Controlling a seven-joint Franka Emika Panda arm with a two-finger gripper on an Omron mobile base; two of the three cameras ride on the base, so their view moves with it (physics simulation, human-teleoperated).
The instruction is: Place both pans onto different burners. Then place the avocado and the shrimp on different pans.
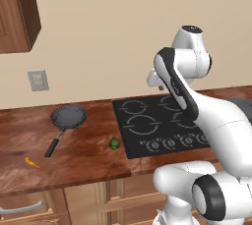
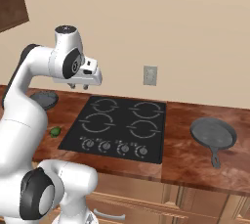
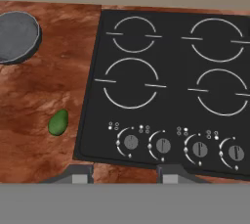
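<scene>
Claw (image 3: 125, 175) parted, empty, above four silver knobs (image 3: 131, 142) on black glass cooktop (image 3: 171, 47). Four ring burners (image 3: 131, 83) bare. One green avocado (image 3: 58, 122) left on table (image 3: 39, 96); one orange shrimp (image 1: 31, 161) farther left; two grey pans (image 1: 68, 116) (image 2: 213, 133), one each side.

A home kitchen, rendered. A black glass cooktop (image 2: 117, 129) with four ring burners (image 3: 131, 83) and a row of silver knobs (image 3: 163, 145) sits flush in a reddish-brown stone-look counter (image 1: 78, 153). Wooden base cabinets with a metal drawer handle (image 1: 19, 209) run below it; a wooden wall cabinet (image 1: 17, 13) hangs above on a beige wall with a pale outlet plate (image 2: 150, 76). Two frying pans (image 2: 213, 133) (image 1: 68, 116), an avocado (image 3: 58, 122) and a shrimp (image 1: 31, 161) lie on the counter.
</scene>
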